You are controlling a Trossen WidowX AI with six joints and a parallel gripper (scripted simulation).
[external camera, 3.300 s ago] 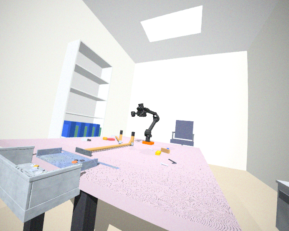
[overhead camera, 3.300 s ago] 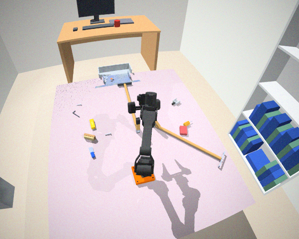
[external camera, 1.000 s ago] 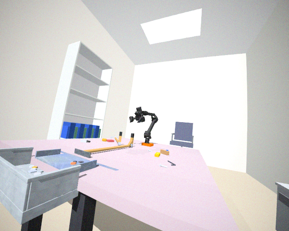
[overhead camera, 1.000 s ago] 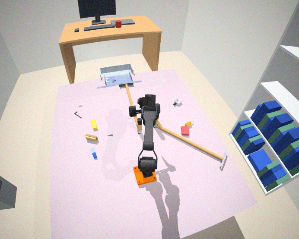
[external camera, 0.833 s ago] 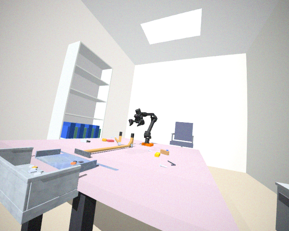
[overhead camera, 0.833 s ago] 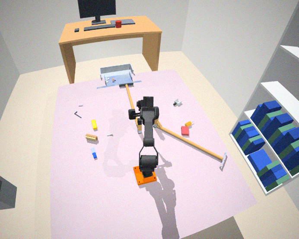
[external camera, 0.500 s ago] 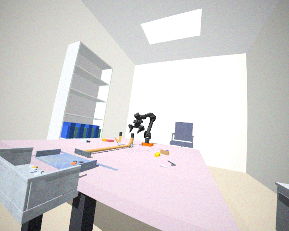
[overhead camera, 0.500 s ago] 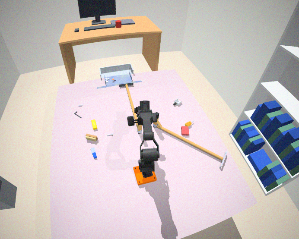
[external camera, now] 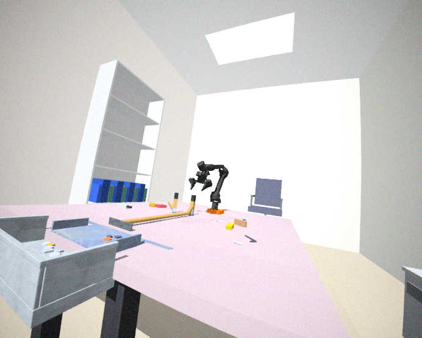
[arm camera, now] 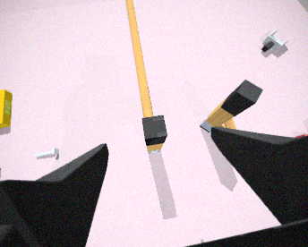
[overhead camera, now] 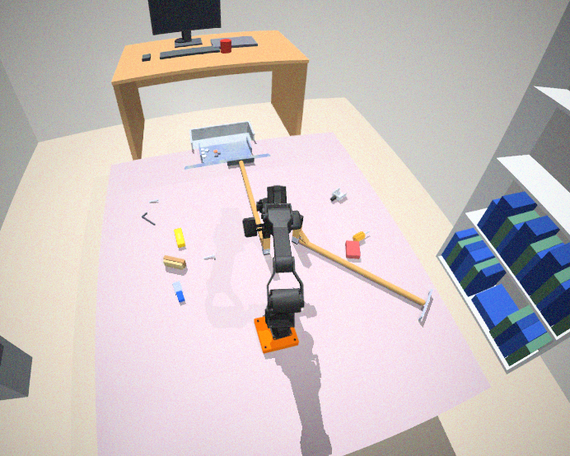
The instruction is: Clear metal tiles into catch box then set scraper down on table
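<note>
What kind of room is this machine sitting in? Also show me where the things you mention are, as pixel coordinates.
Probably an office or study: a wooden desk (overhead camera: 266,49) holds a monitor (overhead camera: 185,16), and a tall bookshelf (external camera: 92,130) has blue and green blocks, perhaps books or binders, on its lowest visible level.
</note>
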